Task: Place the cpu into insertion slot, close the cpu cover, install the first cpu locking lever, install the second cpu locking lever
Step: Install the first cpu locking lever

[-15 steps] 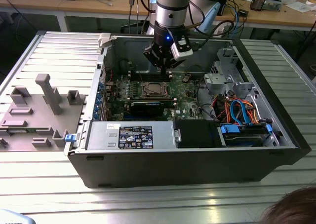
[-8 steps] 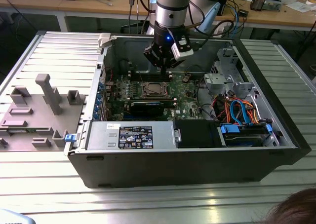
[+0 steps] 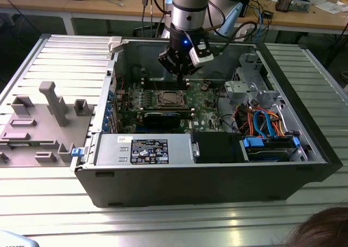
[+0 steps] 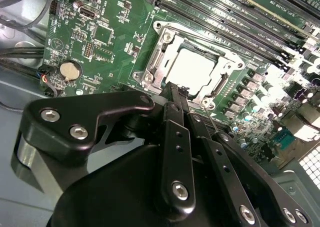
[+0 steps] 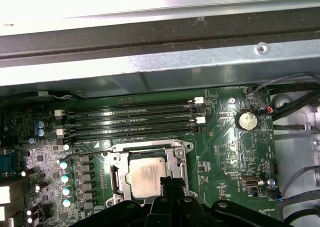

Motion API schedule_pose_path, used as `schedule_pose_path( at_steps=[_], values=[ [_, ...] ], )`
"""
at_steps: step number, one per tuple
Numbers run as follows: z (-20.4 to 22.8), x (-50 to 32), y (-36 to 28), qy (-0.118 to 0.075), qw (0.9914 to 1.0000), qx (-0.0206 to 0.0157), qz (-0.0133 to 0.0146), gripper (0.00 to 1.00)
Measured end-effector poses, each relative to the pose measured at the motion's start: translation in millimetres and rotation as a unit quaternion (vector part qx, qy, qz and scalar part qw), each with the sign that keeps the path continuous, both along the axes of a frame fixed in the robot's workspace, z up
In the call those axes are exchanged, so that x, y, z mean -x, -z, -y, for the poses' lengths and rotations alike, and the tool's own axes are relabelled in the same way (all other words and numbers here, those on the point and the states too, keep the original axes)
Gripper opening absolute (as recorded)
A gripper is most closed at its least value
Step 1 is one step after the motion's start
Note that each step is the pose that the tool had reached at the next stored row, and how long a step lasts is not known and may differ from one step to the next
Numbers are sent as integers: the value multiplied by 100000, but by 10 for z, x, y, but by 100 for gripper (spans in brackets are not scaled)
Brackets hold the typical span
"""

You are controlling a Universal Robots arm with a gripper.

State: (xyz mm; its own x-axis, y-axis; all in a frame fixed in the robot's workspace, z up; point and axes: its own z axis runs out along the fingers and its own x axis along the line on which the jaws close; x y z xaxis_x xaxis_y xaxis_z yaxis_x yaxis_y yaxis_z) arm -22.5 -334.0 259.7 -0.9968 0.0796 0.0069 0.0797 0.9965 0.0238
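Observation:
The cpu (image 5: 145,178) (image 4: 192,69), a shiny silver square, lies in the insertion slot (image 3: 169,99) on the green motherboard. The cpu cover (image 5: 179,163) (image 4: 226,66), a silvery frame, lies flat around it with the chip showing through its window. A thin wire locking lever (image 5: 90,152) (image 4: 212,118) stands out beside the socket. My gripper (image 3: 182,75) (image 4: 172,89) (image 5: 170,181) hangs just above the socket's edge. Its black fingers are shut together with nothing between them.
The open black computer case (image 3: 163,181) lies on a ribbed metal table. Long memory slots (image 5: 130,118) run beside the socket. A power supply (image 3: 147,149) and coloured cables (image 3: 263,122) fill the near side. A grey fixture block (image 3: 49,103) stands at the exterior view's left.

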Motion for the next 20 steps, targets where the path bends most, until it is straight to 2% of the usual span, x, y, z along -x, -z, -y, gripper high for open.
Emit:
schedule_pose_path(
  at_steps=[20],
  values=[
    [0,0,0,-2609,99965,-504,-1,11]
  ],
)
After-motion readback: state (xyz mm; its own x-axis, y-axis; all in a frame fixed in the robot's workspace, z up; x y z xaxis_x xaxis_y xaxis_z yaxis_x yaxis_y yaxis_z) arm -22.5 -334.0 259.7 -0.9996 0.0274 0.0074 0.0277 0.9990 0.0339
